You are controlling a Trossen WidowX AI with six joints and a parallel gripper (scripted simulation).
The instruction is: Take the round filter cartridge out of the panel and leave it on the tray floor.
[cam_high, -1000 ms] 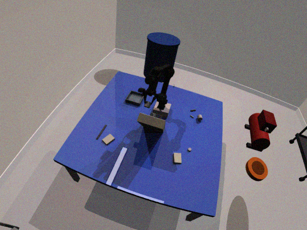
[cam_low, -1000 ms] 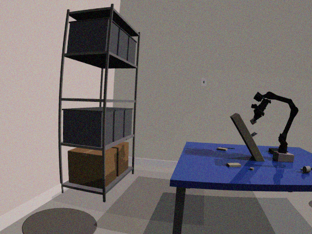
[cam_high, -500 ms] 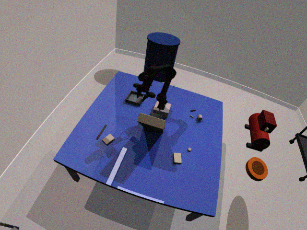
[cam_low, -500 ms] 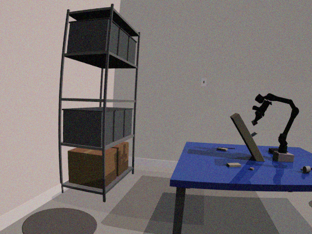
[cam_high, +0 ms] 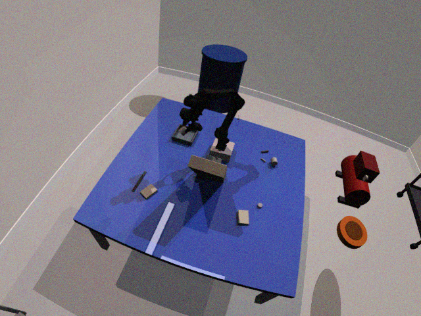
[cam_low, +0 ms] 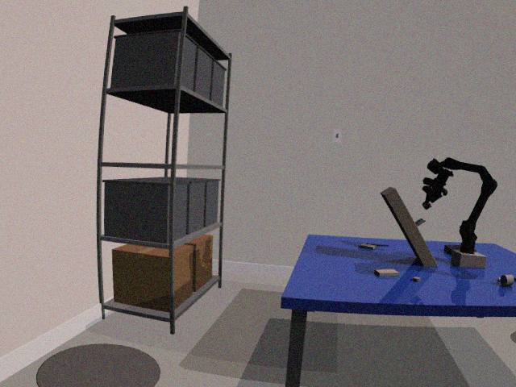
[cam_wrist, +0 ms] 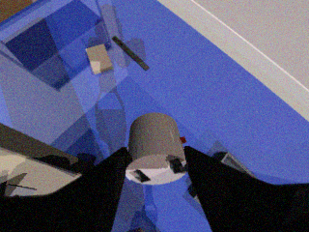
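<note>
Wrist view: my fingers (cam_high: pixel 183 130) (cam_low: pixel 426 205) are pinching the cartridge (cam_wrist: pixel 154 137), its long axis pointing away from them, above the counter's (cam_high: pixel 272 190) (cam_low: pixel 346 287) (cam_wrist: pixel 193 77) rear edge region.

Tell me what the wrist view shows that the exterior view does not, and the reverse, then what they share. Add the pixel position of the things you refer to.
Only the wrist view shows the two slots (cam_wrist: pixel 141 175) (cam_wrist: pixel 177 164) on the face of the filter cartridge (cam_wrist: pixel 154 132), gripped by the tool (cam_wrist: pixel 155 151) (cam_low: pixel 427 202).

Only the exterior view shows the shelf rack (cam_low: pixel 176 137), its grey bins (cam_low: pixel 143 60) and the wall plate (cam_low: pixel 337 135).

Both show the tool, the service panel (cam_wrist: pixel 24 164) (cam_low: pixel 410 230), the blue table (cam_wrist: pixel 232 97) (cam_low: pixel 333 287), a beige block (cam_wrist: pixel 98 57) (cam_low: pixel 366 247) and a dark stick (cam_wrist: pixel 130 52) (cam_low: pixel 380 245).
</note>
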